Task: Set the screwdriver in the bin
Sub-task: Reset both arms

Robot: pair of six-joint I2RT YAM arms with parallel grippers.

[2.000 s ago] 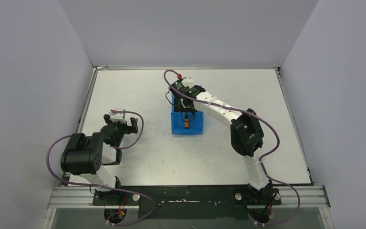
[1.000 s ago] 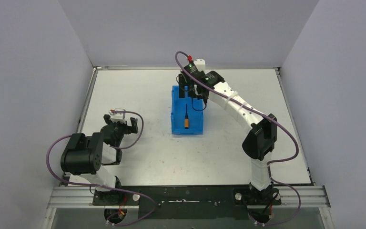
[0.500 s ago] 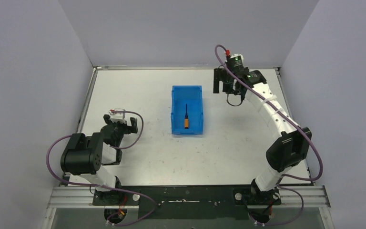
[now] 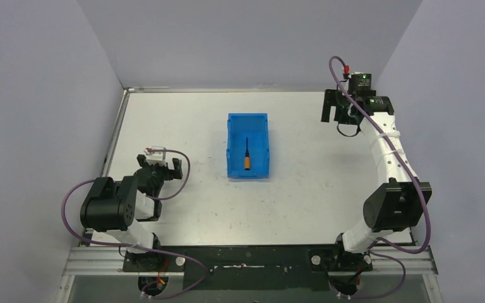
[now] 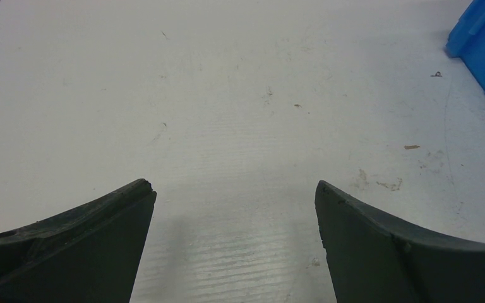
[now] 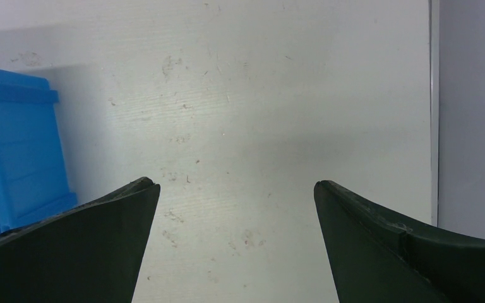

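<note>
Pale grey walls close in a white surface [image 4: 183,126] on three sides. Near the middle of it stands the blue bin [image 4: 247,173], open at the top, with its long sides running away from the arm bases. The screwdriver [image 4: 247,153] lies flat on the floor of the bin, along its length. Its orange handle is toward the bin's near end and its thin black shaft points toward the far end. It is well apart from both arms.

The right claw [image 4: 333,115] hangs above the surface, well to the right of the bin and beyond its far end, close to the wall on that side. Its two fingers are spread wide and hold nothing. The right wrist view shows scuffed surface in the gap, with the bin's outer side at the left edge.

The left claw [image 4: 159,162] sits low, well to the left of the bin and about level with its near end. Its fingers are likewise parted and empty. Between them the left wrist view shows speckled surface, with a corner of the bin at the upper right.
</note>
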